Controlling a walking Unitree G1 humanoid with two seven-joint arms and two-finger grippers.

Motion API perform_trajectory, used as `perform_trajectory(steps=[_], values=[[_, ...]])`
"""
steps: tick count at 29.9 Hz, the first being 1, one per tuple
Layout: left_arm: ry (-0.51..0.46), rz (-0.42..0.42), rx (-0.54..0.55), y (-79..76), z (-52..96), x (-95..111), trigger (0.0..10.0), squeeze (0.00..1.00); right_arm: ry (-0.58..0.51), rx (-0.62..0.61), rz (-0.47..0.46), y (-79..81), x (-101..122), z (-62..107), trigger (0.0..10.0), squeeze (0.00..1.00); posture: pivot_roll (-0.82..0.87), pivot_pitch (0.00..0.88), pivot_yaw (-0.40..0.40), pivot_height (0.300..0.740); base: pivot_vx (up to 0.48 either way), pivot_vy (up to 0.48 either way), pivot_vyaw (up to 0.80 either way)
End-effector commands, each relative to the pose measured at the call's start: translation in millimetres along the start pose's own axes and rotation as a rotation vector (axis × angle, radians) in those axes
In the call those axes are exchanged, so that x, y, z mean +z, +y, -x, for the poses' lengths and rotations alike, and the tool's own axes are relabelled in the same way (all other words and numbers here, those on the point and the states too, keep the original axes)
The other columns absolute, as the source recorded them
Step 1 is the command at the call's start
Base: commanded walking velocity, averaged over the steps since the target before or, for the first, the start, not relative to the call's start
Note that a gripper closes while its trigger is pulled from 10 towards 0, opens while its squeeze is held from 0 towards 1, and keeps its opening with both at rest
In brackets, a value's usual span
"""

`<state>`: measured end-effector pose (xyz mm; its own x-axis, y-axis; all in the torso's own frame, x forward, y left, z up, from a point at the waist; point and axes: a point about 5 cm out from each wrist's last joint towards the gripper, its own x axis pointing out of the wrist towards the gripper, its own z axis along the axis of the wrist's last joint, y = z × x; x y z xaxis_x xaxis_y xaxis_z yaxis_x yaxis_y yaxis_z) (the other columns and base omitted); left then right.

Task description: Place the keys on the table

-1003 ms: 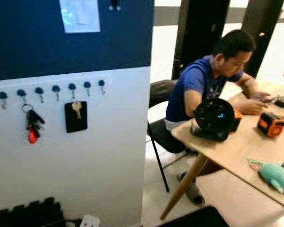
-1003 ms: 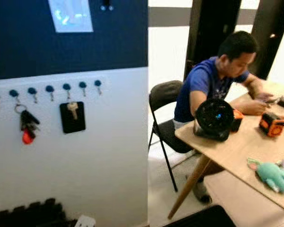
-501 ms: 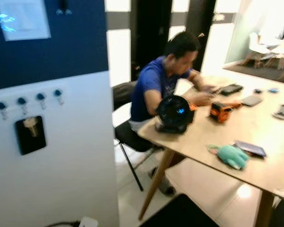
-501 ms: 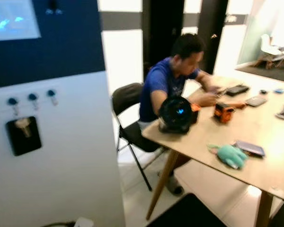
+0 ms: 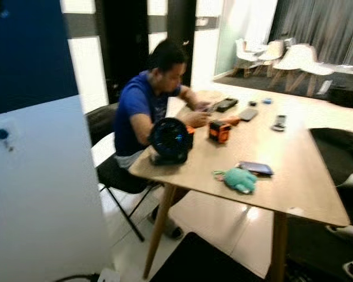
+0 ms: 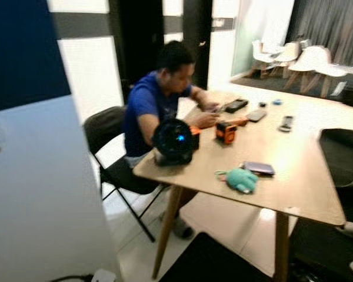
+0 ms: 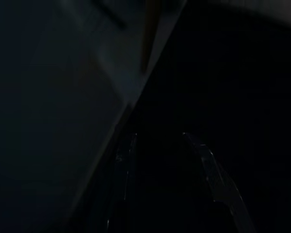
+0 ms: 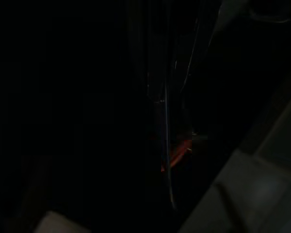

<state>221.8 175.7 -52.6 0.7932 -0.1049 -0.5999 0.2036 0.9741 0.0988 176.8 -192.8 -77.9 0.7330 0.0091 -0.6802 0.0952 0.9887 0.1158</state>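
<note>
The long wooden table (image 5: 294, 170) stands ahead and to the right, its near corner towards me. The right wrist view is very dark: my right gripper (image 8: 172, 145) has its thin fingers close together, and a small red-orange tag of the keys (image 8: 177, 154) glints between them. The left wrist view, also dark, shows my left gripper (image 7: 157, 136) hanging with its two fingers (image 7: 123, 160) apart and nothing between them.
A person (image 5: 141, 106) in a blue shirt sits on a black chair (image 5: 106, 164) at the table's left side. On the table lie a black fan (image 5: 169, 140), an orange tape measure (image 5: 219, 131), a teal plush (image 5: 240, 180) and phones. A white partition (image 5: 41, 188) stands on my left.
The camera has swung right: the wall with the key hooks and hanging keys slid out at the left, and the table and far room came into view.
</note>
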Motion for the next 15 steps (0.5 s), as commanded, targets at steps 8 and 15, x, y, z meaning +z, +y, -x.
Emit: perform_trajectory(steps=[8, 15], values=[[0.04, 0.003, -0.008, -0.7, 5.0, -12.8, 10.0, 0.0, 0.02, 0.015, -0.014, 7.8, -5.2, 0.0, 10.0, 0.0, 0.06, 0.021, 0.032, 0.74, 0.0, 0.0, -0.8], [0.037, 0.006, -0.005, -0.7, 4.9, -12.3, 10.0, 0.0, 0.02, 0.015, -0.012, 7.1, -4.8, -0.1, 10.0, 0.0, 0.06, 0.022, 0.031, 0.74, 0.0, 0.0, -0.8]])
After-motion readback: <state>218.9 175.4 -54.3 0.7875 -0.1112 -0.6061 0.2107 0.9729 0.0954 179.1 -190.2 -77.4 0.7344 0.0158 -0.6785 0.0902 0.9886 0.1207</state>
